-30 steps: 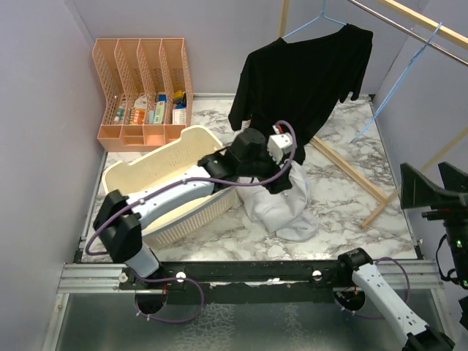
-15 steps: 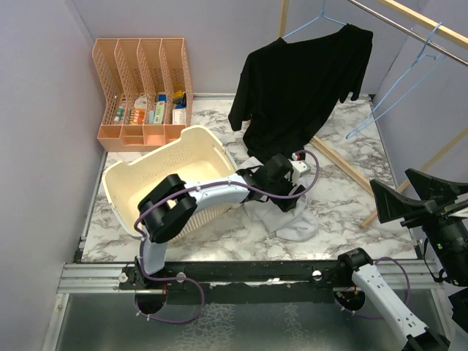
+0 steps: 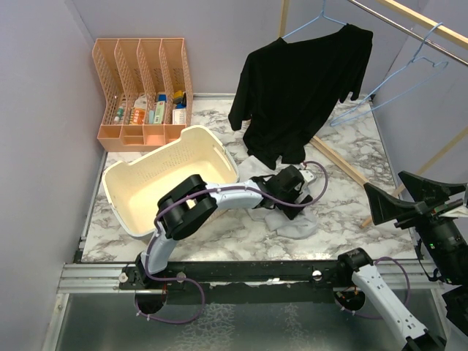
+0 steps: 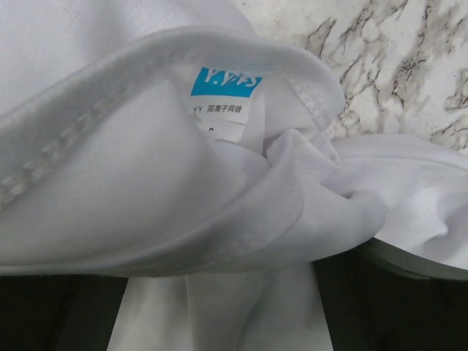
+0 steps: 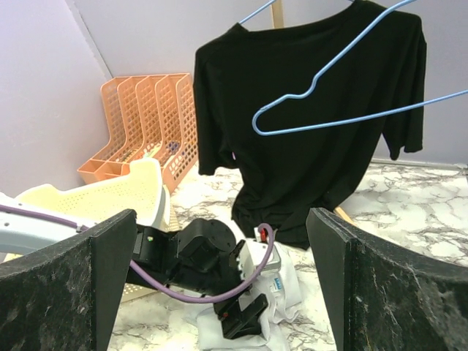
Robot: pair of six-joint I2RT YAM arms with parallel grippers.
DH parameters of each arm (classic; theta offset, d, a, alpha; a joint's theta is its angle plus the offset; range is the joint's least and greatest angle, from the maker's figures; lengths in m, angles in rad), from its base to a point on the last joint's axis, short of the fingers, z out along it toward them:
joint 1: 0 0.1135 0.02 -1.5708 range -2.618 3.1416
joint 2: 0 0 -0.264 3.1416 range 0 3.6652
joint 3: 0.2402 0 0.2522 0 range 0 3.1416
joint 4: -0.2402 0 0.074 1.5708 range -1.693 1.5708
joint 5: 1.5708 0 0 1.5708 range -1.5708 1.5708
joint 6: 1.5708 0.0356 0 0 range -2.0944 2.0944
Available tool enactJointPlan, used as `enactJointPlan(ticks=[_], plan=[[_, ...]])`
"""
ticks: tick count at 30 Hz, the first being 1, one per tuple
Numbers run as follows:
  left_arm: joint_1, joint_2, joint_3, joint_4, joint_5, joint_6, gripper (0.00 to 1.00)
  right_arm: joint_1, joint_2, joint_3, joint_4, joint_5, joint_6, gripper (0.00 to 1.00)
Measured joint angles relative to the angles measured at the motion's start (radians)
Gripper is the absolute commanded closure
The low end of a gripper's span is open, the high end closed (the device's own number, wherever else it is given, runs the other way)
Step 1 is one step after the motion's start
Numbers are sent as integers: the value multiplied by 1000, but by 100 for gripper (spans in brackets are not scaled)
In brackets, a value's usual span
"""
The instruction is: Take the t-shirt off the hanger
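Observation:
A black t-shirt hangs on a blue hanger from the rail at the back; it also shows in the right wrist view. A second blue hanger hangs empty to its right, in front of the shirt in the right wrist view. My left gripper lies low on a crumpled white t-shirt on the table, below the black shirt's hem. Its jaws stand wide apart with white cloth lying between them. My right gripper is open and empty, raised at the right, facing the black shirt.
A cream laundry basket sits left of the white shirt. An orange file organizer stands at the back left. Wooden rack legs cross the marble table at the right. Purple walls close the sides.
My left arm has come down from above onto the white shirt. The right gripper has shifted. The empty hanger has swung left.

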State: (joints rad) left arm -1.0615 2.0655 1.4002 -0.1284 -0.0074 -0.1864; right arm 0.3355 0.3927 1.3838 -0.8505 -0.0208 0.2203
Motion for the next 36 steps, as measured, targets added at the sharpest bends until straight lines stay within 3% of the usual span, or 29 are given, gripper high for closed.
enactJointPlan(ticks=[1,5,6,13,20,26,32,36], plan=[[0,7,8,-5,0,3,15,0,-2,-3,2,0,0,0],[3,25,29,-11,28,26,94,0,-9,-13,6,0,0,0],[7,26,29,-10,43,26,100,0,-10,-16,7,0,0,0],[49,10,23,-35,104,14,100,0,-11,-29,11,-10,0,0],[146,-185,5,-227,21,40,100,0,16,-30,17,-149,-14,0],[240,-441,168,-290,-42,76,100,0,128,-92,39,-333,-31,0],[235,-617,370,-303,-168,148,100,0,190,-157,44,-419,-32,1],[233,-729,389,-337,-303,196,100,0,202,-157,64,-456,-35,2]])
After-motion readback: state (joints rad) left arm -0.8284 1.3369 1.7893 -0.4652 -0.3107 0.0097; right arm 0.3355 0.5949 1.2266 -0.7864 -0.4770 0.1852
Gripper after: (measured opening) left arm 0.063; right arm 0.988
